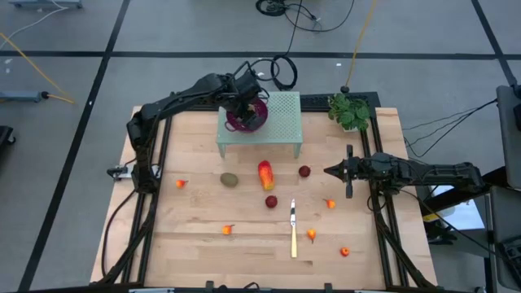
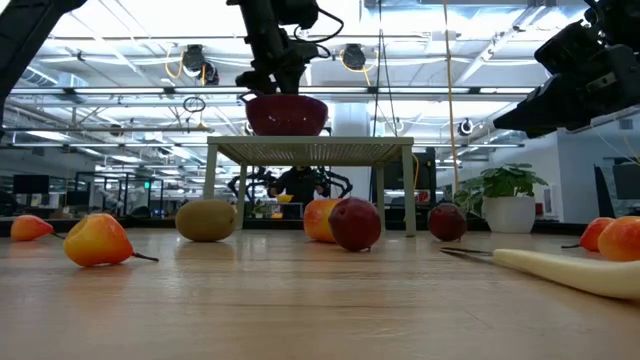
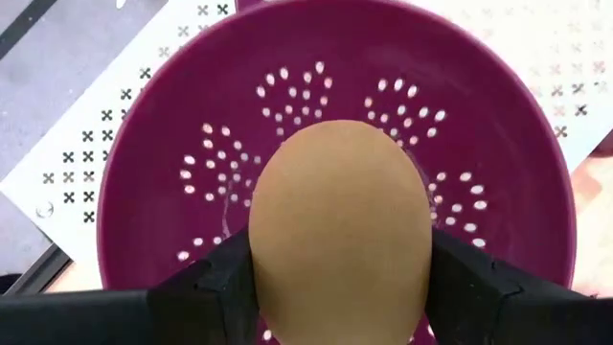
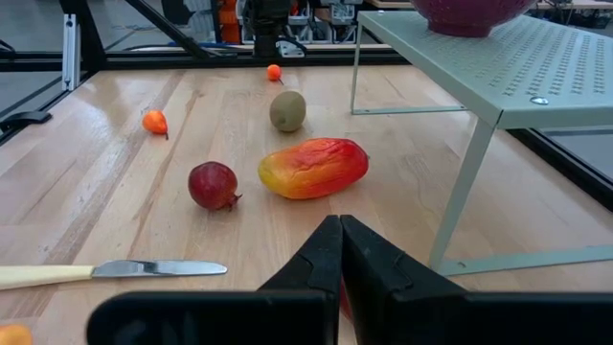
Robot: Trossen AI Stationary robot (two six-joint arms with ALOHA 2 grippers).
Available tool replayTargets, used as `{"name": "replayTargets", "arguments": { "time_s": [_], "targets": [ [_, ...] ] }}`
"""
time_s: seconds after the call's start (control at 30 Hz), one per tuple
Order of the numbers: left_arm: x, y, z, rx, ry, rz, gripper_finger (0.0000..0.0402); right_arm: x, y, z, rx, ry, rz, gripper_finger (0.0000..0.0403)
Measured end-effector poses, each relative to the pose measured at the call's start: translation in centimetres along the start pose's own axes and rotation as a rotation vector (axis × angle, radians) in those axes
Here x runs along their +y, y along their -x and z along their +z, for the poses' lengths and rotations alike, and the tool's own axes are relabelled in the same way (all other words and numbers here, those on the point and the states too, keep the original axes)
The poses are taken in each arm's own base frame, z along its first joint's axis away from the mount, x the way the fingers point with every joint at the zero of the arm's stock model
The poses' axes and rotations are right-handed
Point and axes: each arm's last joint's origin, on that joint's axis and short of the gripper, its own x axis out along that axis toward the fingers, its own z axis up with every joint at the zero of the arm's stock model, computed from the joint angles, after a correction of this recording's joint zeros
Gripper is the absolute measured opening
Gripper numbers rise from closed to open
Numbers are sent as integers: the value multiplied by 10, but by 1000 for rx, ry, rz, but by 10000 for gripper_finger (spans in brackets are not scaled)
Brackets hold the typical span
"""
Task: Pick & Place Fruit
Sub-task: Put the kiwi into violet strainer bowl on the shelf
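Holding a brown-green oval fruit point(image 3: 337, 230) between its fingers, my left gripper point(image 1: 244, 104) hangs over the purple colander point(image 1: 247, 119) on the pale green perforated stand point(image 1: 281, 122) at the table's far side. My right gripper point(image 1: 330, 171), fingers pressed together and empty, waits right of the mango point(image 1: 265, 174), second oval point(image 1: 229, 179), two red balls point(image 1: 304, 171) and knife point(image 1: 293, 229).

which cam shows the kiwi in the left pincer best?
Left wrist view: the kiwi fills the frame between the left pincer's fingers, over the purple bowl. High and low views hide it behind arm and bowl; the right wrist view misses it.
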Motion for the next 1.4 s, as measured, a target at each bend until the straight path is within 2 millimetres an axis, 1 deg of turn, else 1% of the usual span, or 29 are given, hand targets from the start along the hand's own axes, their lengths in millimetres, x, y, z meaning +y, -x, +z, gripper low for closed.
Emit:
{"name": "replayTargets", "arguments": {
  "time_s": [0.63,1.0,1.4],
  "targets": [
    [-2,-4,3,-23,-1,26,223,0,0,0,-1,0,0,4],
    [-7,-25,5,8,-16,52,223,0,0,0,-3,0,0,4],
    [-5,-25,4,18,-17,60,223,0,0,0,-3,0,0,4]
  ]
}}
